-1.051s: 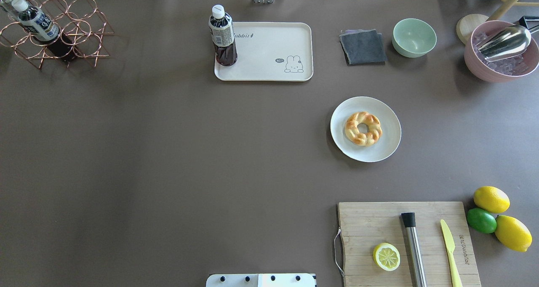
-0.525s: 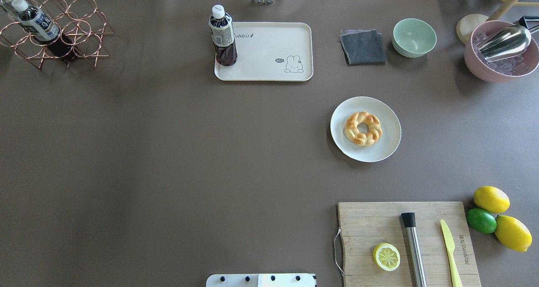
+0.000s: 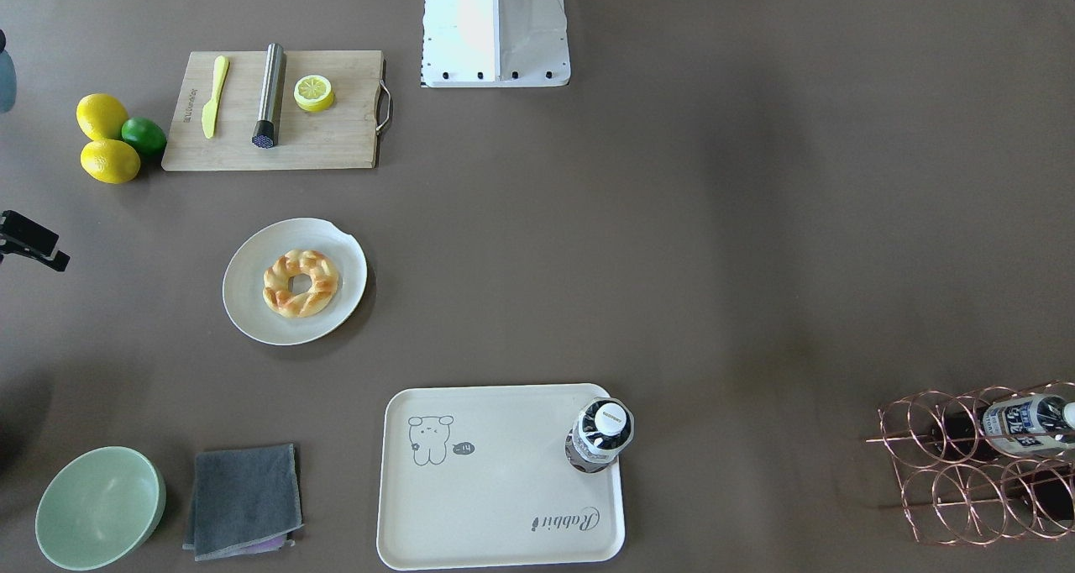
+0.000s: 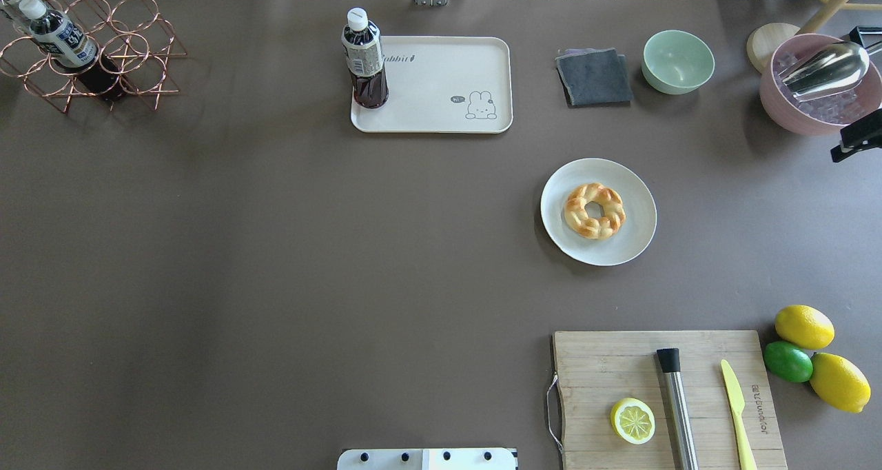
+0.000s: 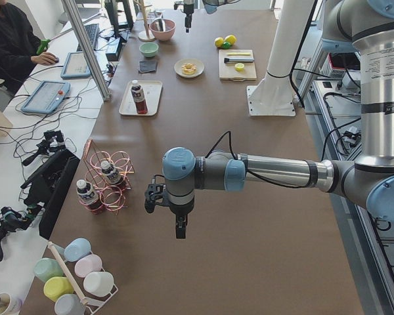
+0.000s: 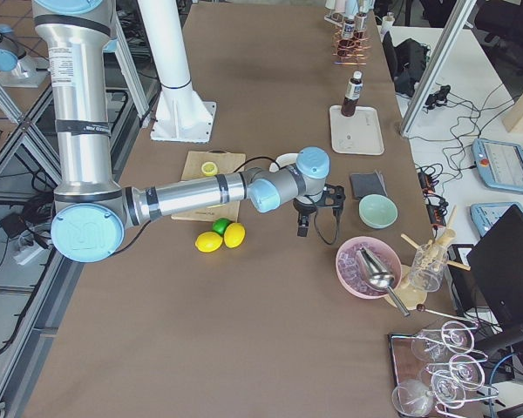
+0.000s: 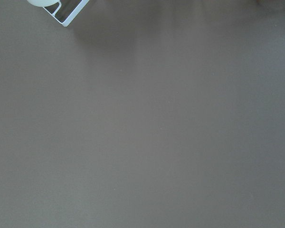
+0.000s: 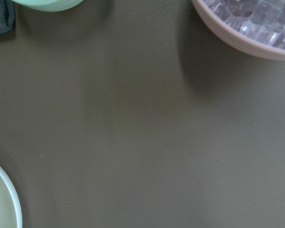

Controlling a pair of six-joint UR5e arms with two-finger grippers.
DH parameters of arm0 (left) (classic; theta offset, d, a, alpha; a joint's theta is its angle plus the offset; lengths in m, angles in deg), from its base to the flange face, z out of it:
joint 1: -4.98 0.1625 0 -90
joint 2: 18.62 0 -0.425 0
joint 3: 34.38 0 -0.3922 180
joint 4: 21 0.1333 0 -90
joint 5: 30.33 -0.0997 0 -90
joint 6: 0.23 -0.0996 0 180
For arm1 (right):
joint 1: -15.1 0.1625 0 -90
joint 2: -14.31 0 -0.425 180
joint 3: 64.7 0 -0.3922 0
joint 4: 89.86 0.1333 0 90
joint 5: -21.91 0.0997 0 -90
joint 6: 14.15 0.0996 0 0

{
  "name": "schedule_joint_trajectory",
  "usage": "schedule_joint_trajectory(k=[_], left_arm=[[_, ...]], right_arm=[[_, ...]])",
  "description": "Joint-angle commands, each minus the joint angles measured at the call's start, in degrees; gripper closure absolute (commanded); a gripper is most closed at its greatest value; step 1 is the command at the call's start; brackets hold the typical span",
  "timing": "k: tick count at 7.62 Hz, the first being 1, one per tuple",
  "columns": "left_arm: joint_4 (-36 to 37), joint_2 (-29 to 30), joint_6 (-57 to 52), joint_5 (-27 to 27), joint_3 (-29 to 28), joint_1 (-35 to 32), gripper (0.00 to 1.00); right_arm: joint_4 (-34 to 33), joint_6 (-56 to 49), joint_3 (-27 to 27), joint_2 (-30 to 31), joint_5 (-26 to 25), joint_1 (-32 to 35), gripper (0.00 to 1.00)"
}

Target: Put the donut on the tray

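- Tray [image 4: 441,105]: unchanged; bottle [image 4: 364,56] on one end, so you have the rest free.
- Donut [image 4: 594,211]: hasn't moved, sits on the plate [image 4: 637,239], well apart from the tray.
- Right gripper [image 4: 856,139]: newly at overhead's right edge, likely starting its approach; can't tell if it's parted or clenched.
- Left gripper [image 5: 178,224]: far off; can't tell either.

Noted donut [image 4: 595,211] flat on round plate [image 4: 637,180], well apart from tray [image 4: 441,105]. Noted bottle [image 4: 364,60] upright at tray's left end. Glimpsed right pincer [image 4: 858,141] at right edge of view above surface [image 4: 275,263] — spread indeterminate.
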Motion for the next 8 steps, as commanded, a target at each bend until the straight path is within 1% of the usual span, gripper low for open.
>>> schedule_joint_trajectory(k=[1,2,4,6,7,8], left_arm=[[0.0,-0.1,0.0,0.0,0.0,0.0,0.02],[0.0,-0.1,0.0,-0.1,0.0,0.0,0.02],[0.0,-0.1,0.0,-0.1,0.0,0.0,0.02],[0.0,0.0,0.0,-0.1,0.0,0.0,0.02],[0.0,0.2,0.0,-0.1,0.0,0.0,0.02],[0.0,0.3,0.0,-0.2,-0.1,0.0,0.02]], right_arm=[[16.2,16.3,-4.8,-1.1,-4.6,-8.8,0.00],[16.9,20.8,-5.2,-2.4,-6.0,-11.5,0.00],[17.0,24.1,-5.0,-3.4,-7.2,-15.1,0.00],[17.0,27.7,-4.8,-4.4,-11.0,-19.1,0.00],[17.0,30.7,-4.9,-6.0,-12.0,-20.9,0.00],[17.0,31.4,-5.0,-6.5,-12.1,-21.6,0.00]])
